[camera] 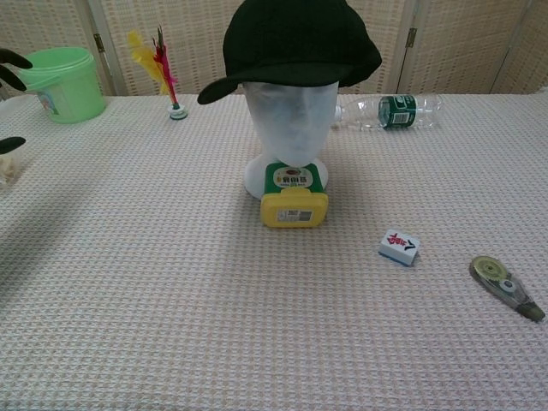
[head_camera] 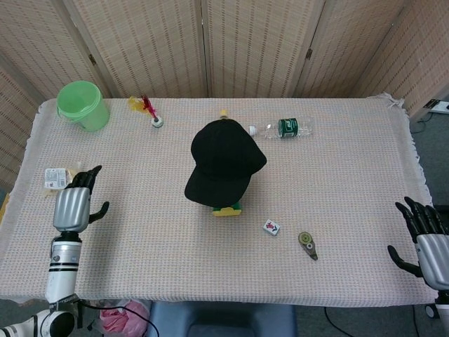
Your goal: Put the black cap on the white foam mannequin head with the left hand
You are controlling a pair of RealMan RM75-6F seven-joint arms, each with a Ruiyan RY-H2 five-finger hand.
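- Where the table's cloth runs out toward the middle, the black cap sits on the white foam mannequin head, its brim pointing toward the robot and a little to the robot's left, shading the forehead.
- The left hand hangs over the near left part of the table, well apart from the cap, fingers spread and pointing away from the robot, nothing in it; in the chest view only a few dark fingertips poke in at the left edge.
- The right hand shows at the near right edge of the table, fingers apart and thumb out, holding nothing.
- A yellow and green container lies just in front of the mannequin's base, touching it or very nearly; the angle does not settle which.
- A green bucket stands at the far left corner, and a small feathered shuttlecock stands upright to its right.
- A clear plastic bottle with a green label lies on its side behind the mannequin head, to the right.
- A small white tile with a red mark lies to the right of the container, and a correction tape dispenser lies further right and nearer.
- A small snack packet lies near the left edge, just left of the left hand's fingers and partly hidden by them.
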